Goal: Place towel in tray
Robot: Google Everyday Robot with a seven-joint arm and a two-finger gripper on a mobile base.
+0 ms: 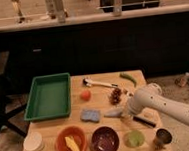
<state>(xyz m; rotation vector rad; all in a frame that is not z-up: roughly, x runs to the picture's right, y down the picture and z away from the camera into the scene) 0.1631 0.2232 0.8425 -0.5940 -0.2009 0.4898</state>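
On the wooden surface [48,125], toward the middle and slightly nearer the front edge: a folded blue towel [90,115], lying flat, outside the tray. At the left rear corner: the green tray [34,102], well apart from the towel. Just beside the towel on its right: the claw [115,113], low over the wood, at the end of a white arm [161,106] reaching in from the right front corner. Open, closed or gripping: impossible to tell. Whether touching the towel or not: also unclear.

Behind the towel: a red-orange fruit [85,95] and a dark clustered thing [116,94]. Along the rear edge: a white-handled utensil [99,82] and a green vegetable [128,78]. Along the front edge, left to right: a white cup [34,142], an orange bowl [70,141] holding something yellow, a purple bowl [105,140], a pale green round thing [134,138], a metal cup [163,137].
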